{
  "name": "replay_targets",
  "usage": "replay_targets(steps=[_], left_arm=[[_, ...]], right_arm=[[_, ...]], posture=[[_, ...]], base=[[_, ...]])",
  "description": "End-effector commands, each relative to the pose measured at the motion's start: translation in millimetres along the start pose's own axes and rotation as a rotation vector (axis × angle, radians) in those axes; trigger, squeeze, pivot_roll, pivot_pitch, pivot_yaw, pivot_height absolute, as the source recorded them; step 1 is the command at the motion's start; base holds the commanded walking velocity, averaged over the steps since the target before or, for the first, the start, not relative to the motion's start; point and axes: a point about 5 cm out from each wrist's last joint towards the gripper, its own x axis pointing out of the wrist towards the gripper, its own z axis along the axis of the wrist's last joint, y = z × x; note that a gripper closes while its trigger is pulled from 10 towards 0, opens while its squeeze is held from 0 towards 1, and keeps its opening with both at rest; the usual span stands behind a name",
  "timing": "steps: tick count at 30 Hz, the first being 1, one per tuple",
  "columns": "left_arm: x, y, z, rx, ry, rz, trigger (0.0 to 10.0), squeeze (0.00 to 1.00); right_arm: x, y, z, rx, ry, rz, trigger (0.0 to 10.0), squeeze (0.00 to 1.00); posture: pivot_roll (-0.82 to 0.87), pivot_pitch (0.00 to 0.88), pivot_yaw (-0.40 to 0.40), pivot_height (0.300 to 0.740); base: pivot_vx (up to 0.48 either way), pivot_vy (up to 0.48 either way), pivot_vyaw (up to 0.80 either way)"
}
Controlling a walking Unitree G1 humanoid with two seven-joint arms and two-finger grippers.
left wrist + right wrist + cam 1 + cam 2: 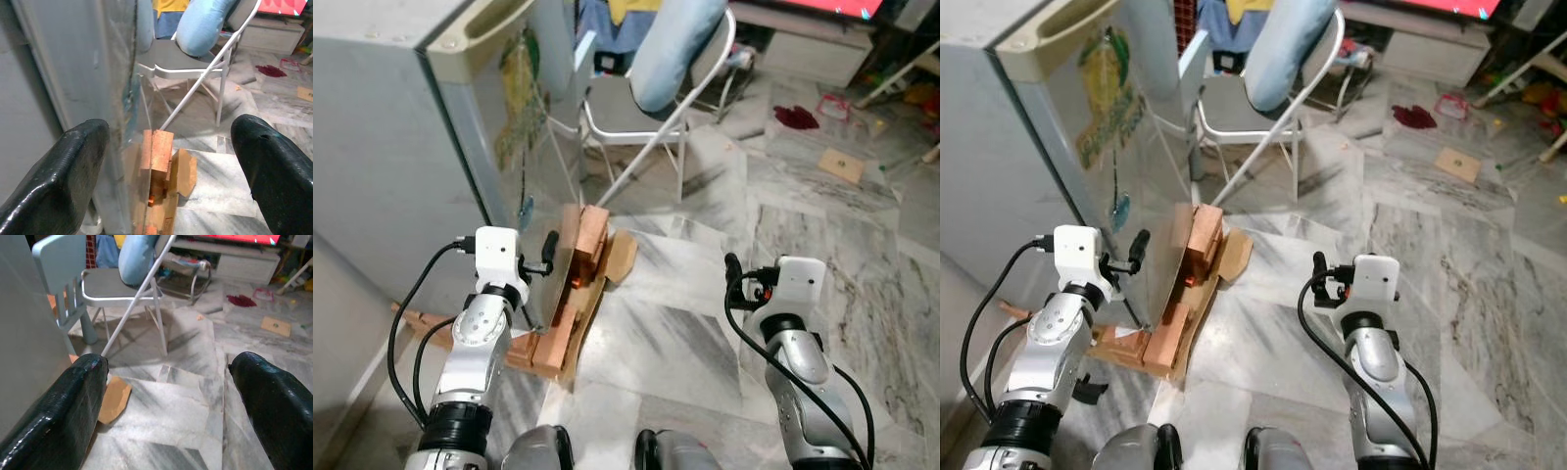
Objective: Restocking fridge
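The grey fridge point(401, 127) stands at my left with its door shut; a worn sticker point(519, 88) is on the face turned toward me. My left gripper point(171, 147) is raised at the fridge's lower front corner and is open, holding nothing. In the left wrist view the fridge's edge point(122, 98) runs just inside one finger point(63, 181). My right gripper point(166, 377) is held out over the marble floor to the right, open and with nothing in it, well away from the fridge.
Wooden blocks point(582, 255) and cardboard point(622, 257) lie on the floor against the fridge's base. A white folding chair point(636, 108) carrying a light blue cushion point(671, 44) stands just behind. A small blue chair point(58, 269) is beside it. Scraps litter the marble floor point(842, 164) at the right.
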Motion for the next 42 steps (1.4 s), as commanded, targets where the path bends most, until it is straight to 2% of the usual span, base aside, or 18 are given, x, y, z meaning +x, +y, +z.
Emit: replay_targets(steps=[1, 9, 12, 17, 25, 27, 28, 30, 32, 38, 42], left_arm=[[2.7, -2.9, 4, 0.001, -0.019, -0.001, 10.0, 0.0], [14.5, 6.4, 11, 0.019, -0.043, 0.076, 10.0, 0.0], [26.0, 13.7, 20, 0.029, -0.065, 0.135, 10.0, 0.0], [33.2, 20.5, 31, 0.038, -0.097, 0.182, 10.0, 0.0], [25.6, 18.5, 26, 0.039, -0.102, 0.179, 10.0, 0.0], [21.4, 26.5, 23, 0.066, -0.109, 0.248, 10.0, 0.0], [21.4, 26.5, 23, 0.066, -0.109, 0.248, 10.0, 0.0], [19.1, 40.0, 29, 0.092, -0.14, 0.346, 10.0, 0.0], [20.2, 48.8, 35, 0.088, -0.153, 0.39, 10.0, 0.0], [30.9, 38.3, 38, 0.061, -0.145, 0.292, 10.0, 0.0], [37.0, 22.6, 50, 0.052, -0.196, 0.217, 10.0, 0.0]], right_arm=[[-2.9, -3.1, 4, 0.004, -0.006, -0.014, 10.0, 0.0], [-12.9, -11.4, 6, -0.007, 0.001, -0.033, 10.0, 0.0], [-14.0, -15.1, 8, -0.015, 0.0, -0.042, 10.0, 0.0], [-15.8, -15.7, 10, -0.016, 0.0, -0.047, 10.0, 0.0], [-16.6, -13.5, 9, -0.014, 0.008, -0.045, 10.0, 0.0], [-17.2, -12.4, 9, -0.013, 0.012, -0.043, 10.0, 0.0], [-17.2, -12.4, 9, -0.013, 0.012, -0.043, 10.0, 0.0], [-17.4, -12.0, 9, -0.013, 0.015, -0.041, 10.0, 0.0], [-17.0, -11.6, 9, -0.013, 0.017, -0.04, 10.0, 0.0], [-15.5, -11.0, 9, -0.014, 0.015, -0.04, 10.0, 0.0], [-15.2, -11.1, 9, -0.013, 0.016, -0.044, 10.0, 0.0]], posture=[[-0.03, 0.136, -0.062, 0.74], [-0.07, 0.145, -0.062, 0.74], [-0.08, 0.146, -0.059, 0.74], [-0.08, 0.145, -0.054, 0.74], [-0.07, 0.151, -0.053, 0.74], [-0.07, 0.155, -0.053, 0.74], [-0.07, 0.155, -0.053, 0.74], [-0.07, 0.155, -0.053, 0.74], [-0.07, 0.152, -0.053, 0.74], [-0.07, 0.151, -0.051, 0.74], [-0.07, 0.15, -0.056, 0.74]], base=[[0.0, 0.0, 0.0], [0.0, 0.0, 0.0], [0.0, 0.0, 0.0], [0.0, 0.0, 0.0], [0.0, 0.0, 0.0], [0.0, 0.0, 0.0], [0.0, 0.0, 0.0], [0.0, 0.0, 0.0], [0.0, 0.0, 0.0], [0.0, 0.0, 0.0], [0.0, 0.0, 0.0]])
